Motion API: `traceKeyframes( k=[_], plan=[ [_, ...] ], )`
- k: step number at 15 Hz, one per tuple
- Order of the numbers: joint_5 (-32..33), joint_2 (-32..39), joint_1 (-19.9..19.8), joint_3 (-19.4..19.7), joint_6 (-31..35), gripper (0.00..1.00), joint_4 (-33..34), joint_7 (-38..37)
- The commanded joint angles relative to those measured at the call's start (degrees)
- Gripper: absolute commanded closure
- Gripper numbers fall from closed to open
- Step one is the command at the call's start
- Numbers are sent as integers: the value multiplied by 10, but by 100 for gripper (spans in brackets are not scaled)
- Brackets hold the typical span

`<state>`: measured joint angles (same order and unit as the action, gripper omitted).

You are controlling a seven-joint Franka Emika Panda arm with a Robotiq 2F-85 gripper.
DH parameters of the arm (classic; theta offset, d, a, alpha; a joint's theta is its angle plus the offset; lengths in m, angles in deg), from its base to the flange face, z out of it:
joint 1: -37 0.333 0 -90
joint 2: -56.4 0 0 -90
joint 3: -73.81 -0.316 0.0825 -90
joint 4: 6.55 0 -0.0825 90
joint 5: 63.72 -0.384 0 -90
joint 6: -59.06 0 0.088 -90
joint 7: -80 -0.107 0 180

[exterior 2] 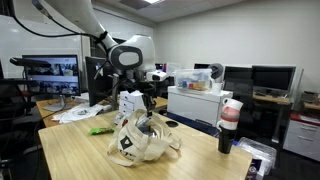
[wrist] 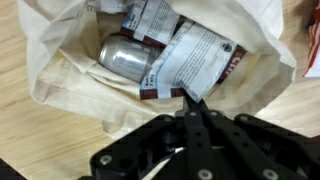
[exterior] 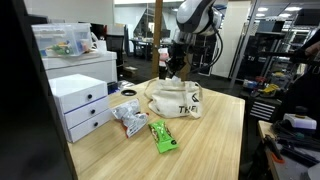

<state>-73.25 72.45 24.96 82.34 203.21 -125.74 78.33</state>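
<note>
Exterior view: we see the gripper [exterior: 173, 68] hanging low over the mouth of a cloth bag [exterior: 178, 101] that stands on the wooden table [exterior: 215, 140]. The jaws are too small to read here. A green packet [exterior: 163, 135] and a silver snack packet [exterior: 128, 120] lie on the table just in front of the bag. A white drawer unit [exterior: 82, 103] sits off to the side.

Exterior view, opposite angle: the gripper [exterior 2: 150, 100] is right above the bag [exterior 2: 140, 146], and the green packet [exterior 2: 100, 130] lies on the table beyond it. A stack of cups stands well apart, near the table edge.

Wrist view: we look down into the open bag [wrist: 60, 75]. The gripper [wrist: 192, 98] has its jaws pressed together, tips gripping the lower edge of a white packet [wrist: 205, 52] that is being lifted out of the bag. The edge of the wrapper is caught between them. A silver can [wrist: 128, 57] lies just beside that packet, inside the bag.
</note>
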Motion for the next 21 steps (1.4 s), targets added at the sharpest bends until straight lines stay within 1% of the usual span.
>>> traceKeyframes(
  k=[1, 5, 11, 14, 18, 21],
  plan=[
    [-27, -62, -14, 1, -16, 100, -23, 18],
    [-65, -101, -21, 3, -16, 100, -21, 39],
    [-132, -149, -10, 2, -8, 100, -22, 97],
    [-146, -162, 6, -4, -7, 100, -24, 117],
    [-156, -154, 45, -30, 8, 100, -25, 130],
    [-150, -141, 70, -51, 21, 100, -31, 126]
  ],
)
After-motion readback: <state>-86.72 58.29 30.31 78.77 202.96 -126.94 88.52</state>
